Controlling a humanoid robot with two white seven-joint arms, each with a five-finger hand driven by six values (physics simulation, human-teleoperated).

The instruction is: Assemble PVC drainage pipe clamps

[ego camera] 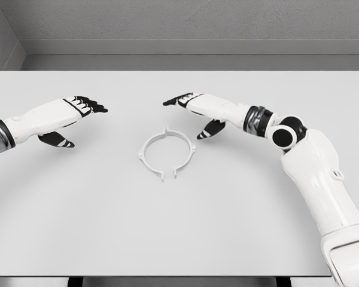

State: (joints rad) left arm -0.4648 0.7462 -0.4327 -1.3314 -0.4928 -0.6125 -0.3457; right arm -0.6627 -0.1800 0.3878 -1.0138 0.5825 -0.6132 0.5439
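Head view of a white table (60, 227) with 2 arms poised over it. At the centre lies the pipe clamp (167, 154), 2 white half-rings set face to face so that they form a near-closed circle lying flat; a small gap shows at the bottom, where the flanged ends meet, so the halves seem placed together but not yet pressed home (this is a judgement from the visible gap).

The left hand (72, 116) hangs well to the left of the clamp, its fingers extended and relaxed, thumb lowered beneath the palm, holding nothing. The right hand (194, 110) hovers just beyond the clamp's upper right edge, fingers likewise stretched out toward the centre and thumb (210, 128) pointing down near the ring, apart from it as far as can be told.

The 2 hands flank the ring from opposite sides, a stance that suits squeezing the halves toward each other. The right is the nearer, so it will probably reach its half-ring before the left does.
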